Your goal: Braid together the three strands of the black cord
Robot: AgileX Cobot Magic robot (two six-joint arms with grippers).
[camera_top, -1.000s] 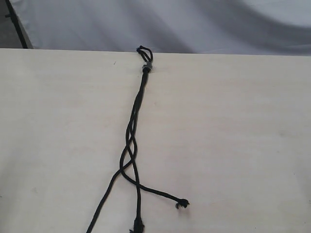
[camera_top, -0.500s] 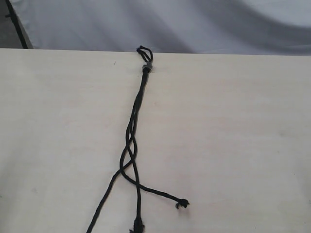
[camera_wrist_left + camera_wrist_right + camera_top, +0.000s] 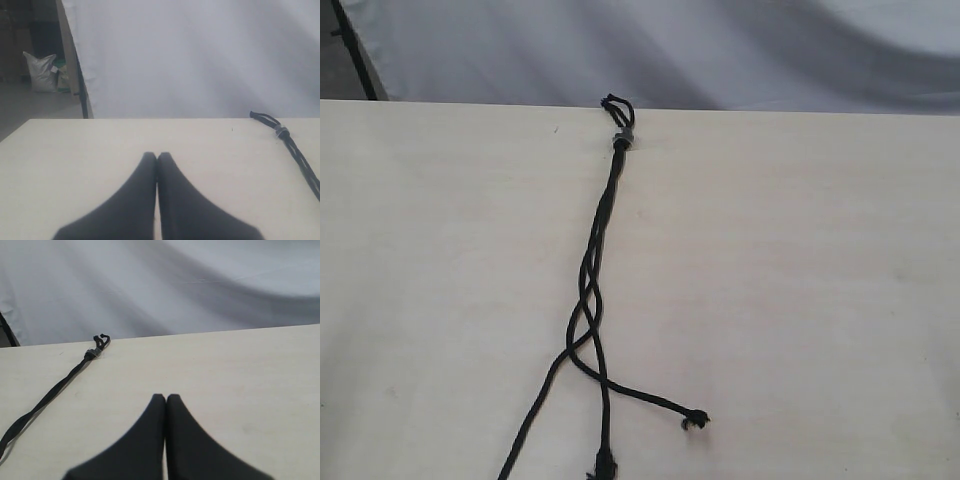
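Braiding barely begun, by the look of it: only a couple of loose crossings some way below the grey band (image 3: 623, 140), then three free tails. Starting at the left: left pincer (image 3: 157, 156) fully shut, tips pressed together, nothing held, hovering over bare desk (image 3: 800, 300), well apart from the grey band and touching no cord. Next, the black cord (image 3: 601, 230), lying flat on the desk, bound by the grey band at the far edge with tiny loops just beyond it, running away from the band as one tight bundle. Farther from the band, the three strands (image 3: 588, 310) parting. Left strand (image 3: 534, 415) slanting off leftward and out of view; middle strand (image 3: 605, 420) going nearly straight on; right strand (image 3: 650, 398) crossing the others, over or under impossible to tell, and ending in a frayed knot (image 3: 696, 419) off to the right. Last, right pincer (image 3: 166, 397), likewise shut and empty, also well apart from the band. Likely next: opening one pincer, reaching for an outer tail far from the band, pinching it near its end and laying it across the middle strand, probably with the other pincer pinning the bundle.
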